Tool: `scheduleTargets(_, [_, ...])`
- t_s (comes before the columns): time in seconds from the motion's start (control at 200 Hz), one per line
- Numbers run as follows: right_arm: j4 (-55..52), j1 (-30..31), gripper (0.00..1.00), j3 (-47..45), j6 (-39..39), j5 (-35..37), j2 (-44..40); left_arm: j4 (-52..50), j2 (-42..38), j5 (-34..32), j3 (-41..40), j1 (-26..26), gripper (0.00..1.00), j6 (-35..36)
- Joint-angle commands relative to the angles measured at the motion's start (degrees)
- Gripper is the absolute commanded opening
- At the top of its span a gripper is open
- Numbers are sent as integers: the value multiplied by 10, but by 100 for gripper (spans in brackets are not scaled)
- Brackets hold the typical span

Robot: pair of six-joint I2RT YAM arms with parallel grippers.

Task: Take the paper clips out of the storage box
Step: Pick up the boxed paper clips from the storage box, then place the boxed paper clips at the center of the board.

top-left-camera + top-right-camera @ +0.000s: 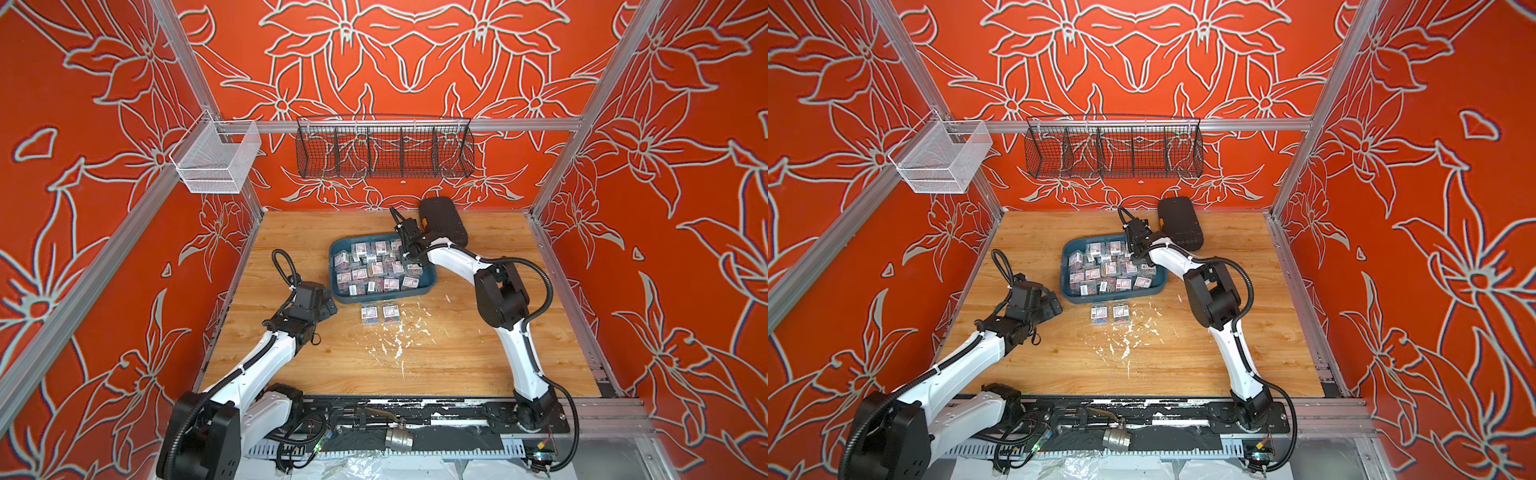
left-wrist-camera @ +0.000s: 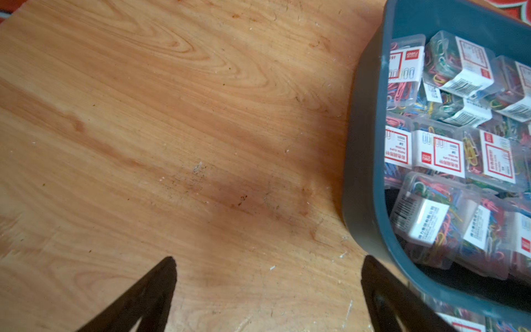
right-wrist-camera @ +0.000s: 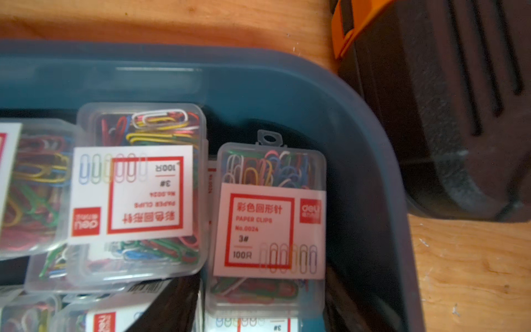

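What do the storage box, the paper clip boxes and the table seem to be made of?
The storage box: probably moulded plastic, dark teal, smooth, with a soft sheen on its rounded wall. The paper clip boxes: clear, slightly frosted plastic; the coloured clips show through. The table: wood or wood-look laminate, matte, with grain and scratches; I cannot tell which.

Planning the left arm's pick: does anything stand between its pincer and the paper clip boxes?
Only the low side wall of the teal tray, between the open left pincer and the paper clip boxes; nothing else visible.
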Motion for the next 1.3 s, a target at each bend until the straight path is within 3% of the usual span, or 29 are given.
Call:
scheduleTargets(0.0, [3, -4, 59, 30, -13, 16, 12, 21, -7, 0, -4, 3, 97, -7])
scheduleTargets(0.295, [20, -2, 49, -14, -22, 6, -39, 41, -53, 3, -30, 3, 97, -6])
scheduleTargets(0.811, [108, 19, 48, -251, 9, -28, -243, 42, -52, -6, -33, 3, 98, -15])
scheduleTargets(1.296, [120, 58, 47, -498, 46, 3, -491, 57, -83, -1, -54, 3, 97, -13])
